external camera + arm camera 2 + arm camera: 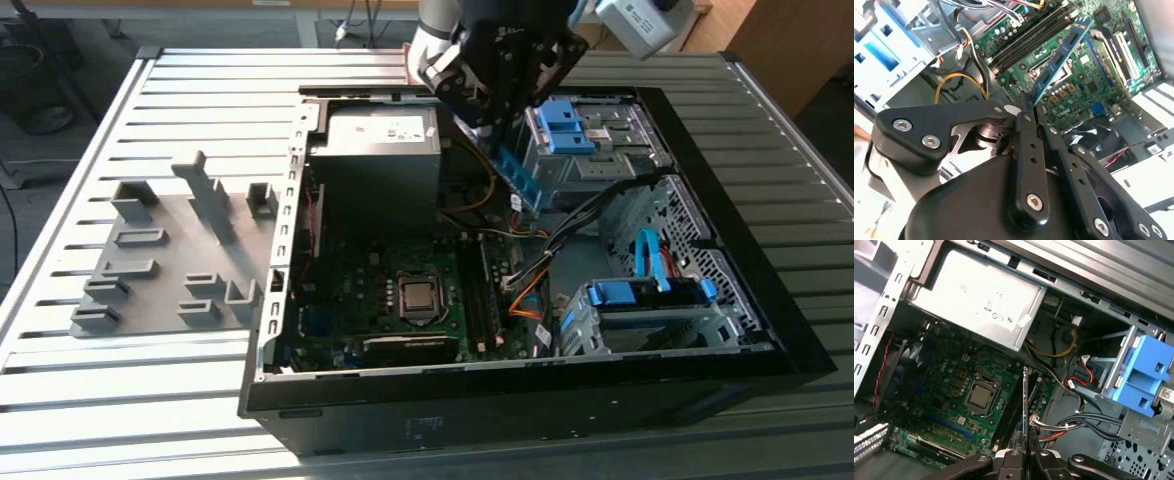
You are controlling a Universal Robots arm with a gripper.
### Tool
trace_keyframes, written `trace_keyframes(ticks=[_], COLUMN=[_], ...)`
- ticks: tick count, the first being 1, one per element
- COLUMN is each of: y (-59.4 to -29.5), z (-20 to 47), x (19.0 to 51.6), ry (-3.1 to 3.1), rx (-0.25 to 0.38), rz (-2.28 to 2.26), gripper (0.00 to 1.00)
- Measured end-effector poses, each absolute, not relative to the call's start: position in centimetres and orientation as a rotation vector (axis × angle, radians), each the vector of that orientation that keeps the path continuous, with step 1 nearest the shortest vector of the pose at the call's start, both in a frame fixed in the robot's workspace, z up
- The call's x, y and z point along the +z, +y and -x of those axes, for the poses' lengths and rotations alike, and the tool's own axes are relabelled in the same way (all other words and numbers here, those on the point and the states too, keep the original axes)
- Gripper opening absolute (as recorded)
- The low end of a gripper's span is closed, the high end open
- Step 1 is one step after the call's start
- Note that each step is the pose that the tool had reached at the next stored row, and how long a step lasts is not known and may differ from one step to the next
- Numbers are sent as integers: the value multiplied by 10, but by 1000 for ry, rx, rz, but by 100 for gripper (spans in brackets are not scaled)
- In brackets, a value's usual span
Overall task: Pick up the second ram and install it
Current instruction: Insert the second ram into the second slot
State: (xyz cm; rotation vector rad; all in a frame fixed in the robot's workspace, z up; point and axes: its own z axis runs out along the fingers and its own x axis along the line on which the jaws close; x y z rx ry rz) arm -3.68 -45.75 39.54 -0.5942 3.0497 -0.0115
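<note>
My gripper [501, 128] hangs over the open computer case [747, 300], shut on the second ram [519, 182]. The second ram is a thin blue-green stick that points down from the fingers toward the motherboard [387, 300]. In the second wrist view the second ram [1061, 55] reaches from the black fingertips [1025, 102] out over the processor socket, beside the dark memory slots [1026, 37]. In the first wrist view I see the second ram [1025, 405] edge-on, held by the gripper [1025, 456] and hovering above the slots [1010, 422] beside the processor socket [979, 396]. It is still above the board, not touching it.
A grey power-supply box [380, 140] fills the case's far corner. Blue drive-bay clips [567, 125] and a second blue bay [647, 295] sit on the exterior view's right. Cables [527, 290] run beside the slots. A grey slotted fixture plate [174, 250] lies outside the case on the exterior view's left.
</note>
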Motion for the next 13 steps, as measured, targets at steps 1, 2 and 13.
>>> trace_keyframes(ticks=[1, 2, 13], y=[-458, -458, -457], z=[37, 37, 37], x=[395, 395, 393], ry=[3055, 3059, 3094], rx=[-12, -12, -17], rz=[568, 544, 291], gripper=[14, 14, 14])
